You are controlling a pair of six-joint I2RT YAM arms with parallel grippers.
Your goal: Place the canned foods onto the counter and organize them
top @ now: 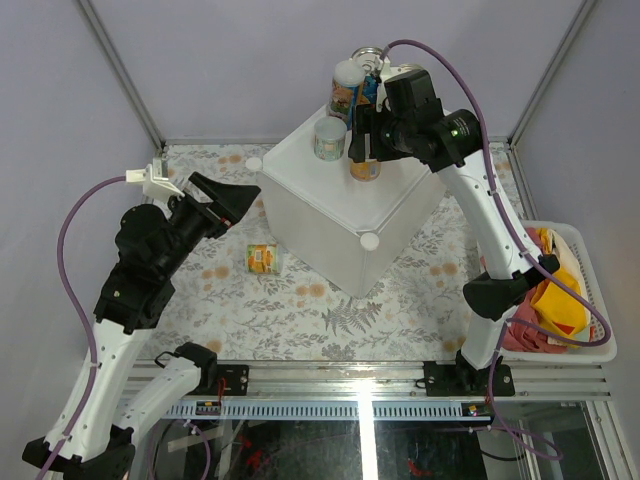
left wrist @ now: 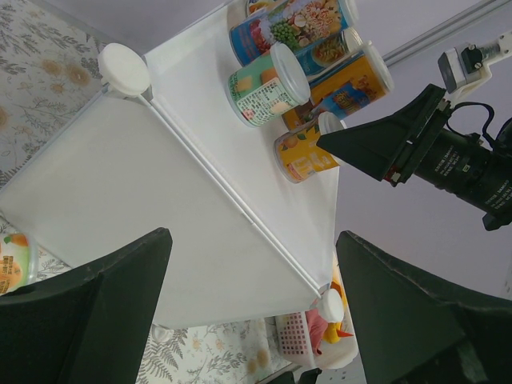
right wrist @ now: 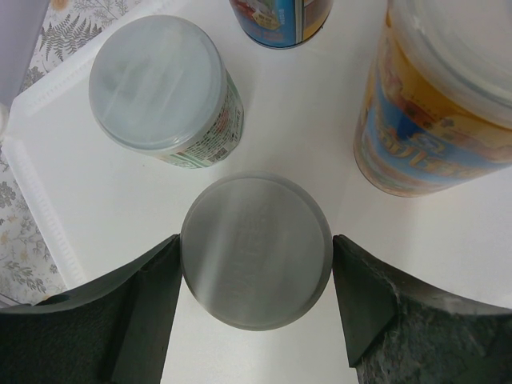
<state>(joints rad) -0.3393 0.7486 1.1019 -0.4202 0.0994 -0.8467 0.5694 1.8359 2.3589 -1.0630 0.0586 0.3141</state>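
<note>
Atop the counter (top: 330,215): several canned foods stand upright toward its far corner, all on the flat white top.
Right gripper (right wrist: 254,240): closed on the orange-label can (left wrist: 308,152), one dark finger pressed to each side just under its grey lid.
Held can: upright, with its base at the counter's surface. Whether it rests there or hangs just above cannot be told.
Green-label can (right wrist: 164,88): white lid, just beside the held can and not touching it.
Tall orange and blue can (right wrist: 432,104): on the held can's other side, near it but apart.
Blue-label can (left wrist: 292,24): behind the others, at the far edge of the top.
Left gripper (left wrist: 254,236): jaws spread wide with nothing between them, poised over the table (top: 300,310) left of the counter and facing its side wall.
Loose can (top: 263,258): lying on its side on the floral table cover, near the counter's near-left wall, clear of both arms.
Basket (top: 585,260): white and slatted, at the table's right edge, with red and yellow cloths (top: 555,290) in it.
</note>
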